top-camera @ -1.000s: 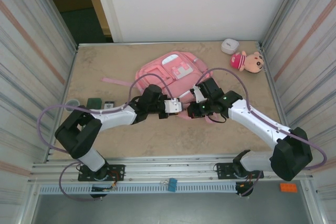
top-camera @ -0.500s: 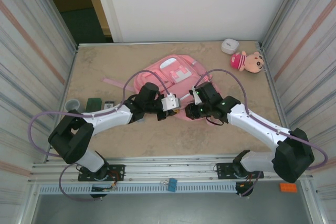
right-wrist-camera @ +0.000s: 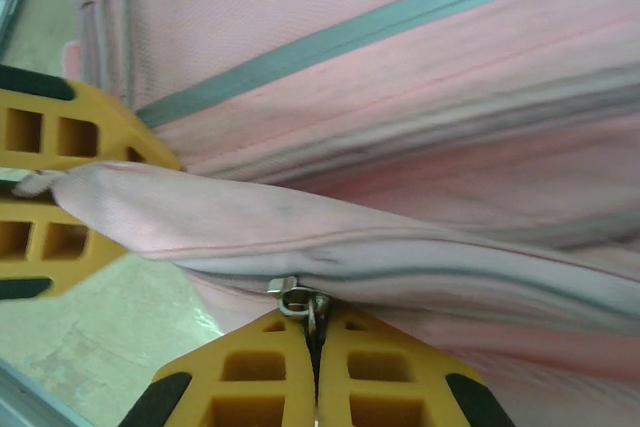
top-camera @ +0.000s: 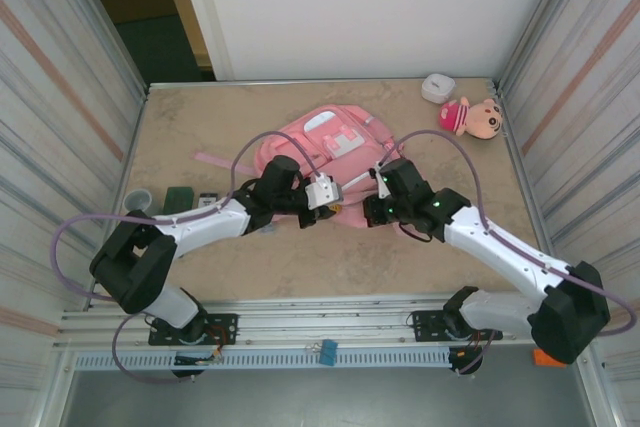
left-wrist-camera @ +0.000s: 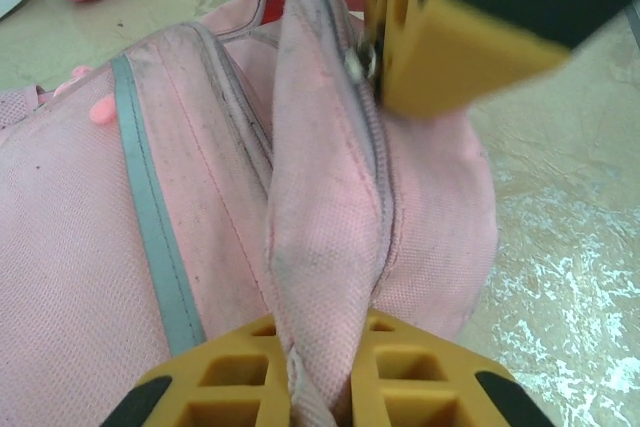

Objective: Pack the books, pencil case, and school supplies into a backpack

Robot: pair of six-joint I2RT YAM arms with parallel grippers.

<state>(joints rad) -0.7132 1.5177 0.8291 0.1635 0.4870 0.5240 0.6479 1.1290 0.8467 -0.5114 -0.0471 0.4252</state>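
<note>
Robot test cell, probably lab — ribbed metal walls enclose stone-look table, aluminium mounting rail at near edge.

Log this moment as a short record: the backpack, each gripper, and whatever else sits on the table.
backpack: pink, lying mid-table, one fabric fold raised along a zip
left gripper: shut on the fabric fold
right gripper: shut on the zipper pull, facing the left gripper along the zip
plush doll: far right corner of the table, apart from the backpack
small white object: at the far edge, beside the doll
</note>
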